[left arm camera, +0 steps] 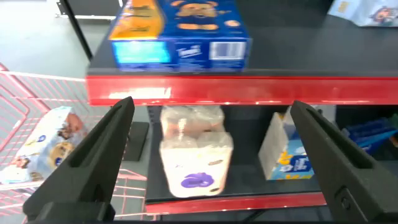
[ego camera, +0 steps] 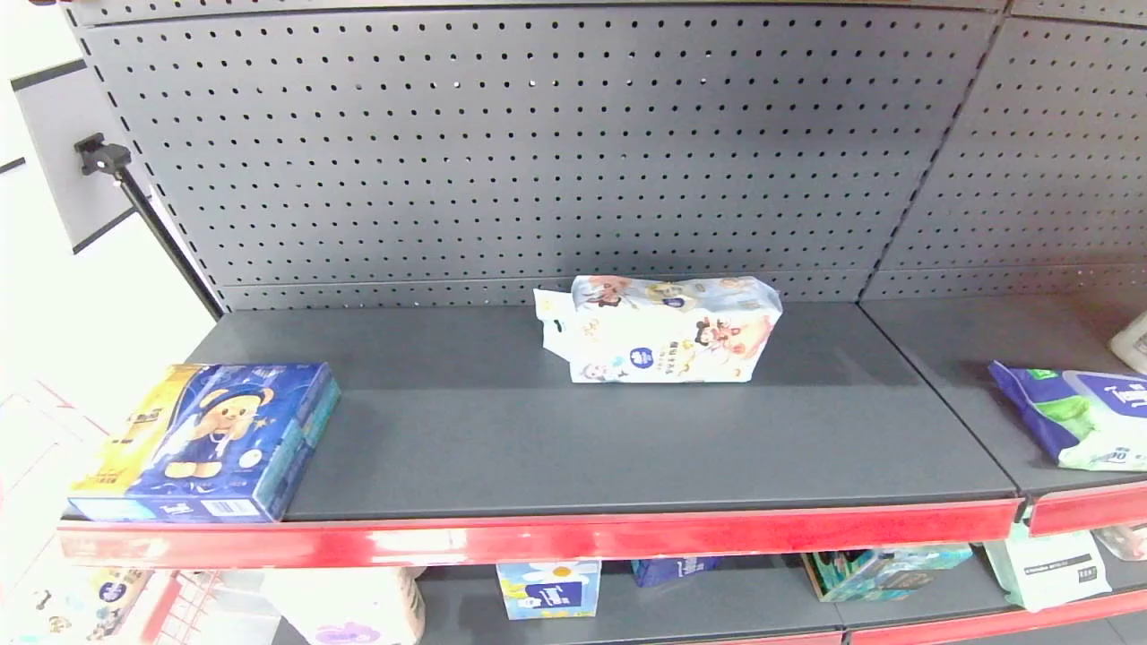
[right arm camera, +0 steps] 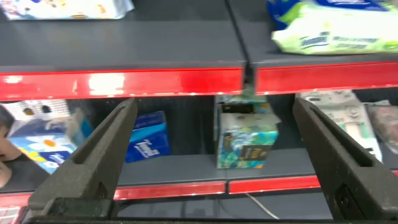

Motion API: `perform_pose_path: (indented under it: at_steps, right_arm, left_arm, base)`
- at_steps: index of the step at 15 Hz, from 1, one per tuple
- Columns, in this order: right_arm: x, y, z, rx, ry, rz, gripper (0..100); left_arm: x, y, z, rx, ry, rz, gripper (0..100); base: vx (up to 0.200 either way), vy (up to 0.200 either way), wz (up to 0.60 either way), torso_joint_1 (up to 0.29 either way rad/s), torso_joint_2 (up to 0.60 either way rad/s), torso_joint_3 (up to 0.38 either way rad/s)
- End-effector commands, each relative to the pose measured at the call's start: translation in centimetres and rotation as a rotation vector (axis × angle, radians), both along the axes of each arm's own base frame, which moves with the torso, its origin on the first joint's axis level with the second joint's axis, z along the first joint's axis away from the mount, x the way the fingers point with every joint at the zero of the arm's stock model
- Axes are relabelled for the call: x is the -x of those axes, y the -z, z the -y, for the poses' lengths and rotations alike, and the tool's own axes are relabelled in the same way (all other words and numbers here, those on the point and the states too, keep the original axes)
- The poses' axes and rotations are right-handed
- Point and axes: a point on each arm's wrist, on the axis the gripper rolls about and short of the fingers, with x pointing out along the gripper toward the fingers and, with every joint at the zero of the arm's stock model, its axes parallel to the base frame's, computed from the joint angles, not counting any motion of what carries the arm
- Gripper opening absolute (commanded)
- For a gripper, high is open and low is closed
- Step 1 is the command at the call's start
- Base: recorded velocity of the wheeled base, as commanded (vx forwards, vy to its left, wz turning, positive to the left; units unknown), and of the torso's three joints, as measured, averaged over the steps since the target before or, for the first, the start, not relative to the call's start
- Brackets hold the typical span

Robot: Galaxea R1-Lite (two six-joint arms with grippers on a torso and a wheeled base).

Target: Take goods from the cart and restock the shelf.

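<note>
Left wrist view: the left gripper point(left arm camera: 211, 168) has its two dark fingers point(left arm camera: 93, 162) spread wide with nothing between them. The arm holds it level in front of the shelving, just below the red shelf edge point(left arm camera: 249, 90), aimed at the lower shelf point(left arm camera: 249, 186). Beyond the gap between the fingers, a pack of toilet rolls point(left arm camera: 196, 155) with a purple mark stands upright on that lower shelf, and a daisy tissue box point(left arm camera: 283, 155) stands near it. Above the red edge, the blue bear tissue box point(left arm camera: 180, 31) lies flat at the front left corner of the upper shelf point(ego camera: 538, 448). Off to one side, the red wire cart point(left arm camera: 15, 93) holds a pale printed pack point(left arm camera: 43, 146).

The right gripper point(right arm camera: 211, 162) is likewise wide open and empty. It is held level below the same red edge, where two shelf bays meet. Past its fingers, a blue pack point(right arm camera: 148, 143) and a teal box point(right arm camera: 245, 137) stand on the lower shelf. A green-and-white wipes pack point(right arm camera: 329, 31) lies on the upper level of the bay to the right.

From the head view, a white cartoon pack point(ego camera: 659, 327) sits toward the back middle of the upper shelf. It is near the grey pegboard panel point(ego camera: 538, 161) and well apart from the bear box.
</note>
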Motion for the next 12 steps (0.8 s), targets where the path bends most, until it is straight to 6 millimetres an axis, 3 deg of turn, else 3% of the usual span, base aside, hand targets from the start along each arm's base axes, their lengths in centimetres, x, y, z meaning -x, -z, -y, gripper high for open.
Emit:
perform_pose_path:
  at_steps: [1, 12]
  right_arm:
    - [0.00, -0.02, 0.00, 0.000, 0.000, 0.001, 100]
    - [0.00, -0.02, 0.00, 0.000, 0.000, 0.001, 100]
  left_arm:
    - [0.00, 0.00, 0.00, 0.001, 0.000, 0.000, 100]
    - [0.00, 0.00, 0.00, 0.001, -0.001, 0.000, 100]
  base:
    - [0.000, 0.200, 0.00, -0.007, 0.00, -0.002]
    - [0.000, 0.200, 0.00, 0.002, 0.00, 0.003]
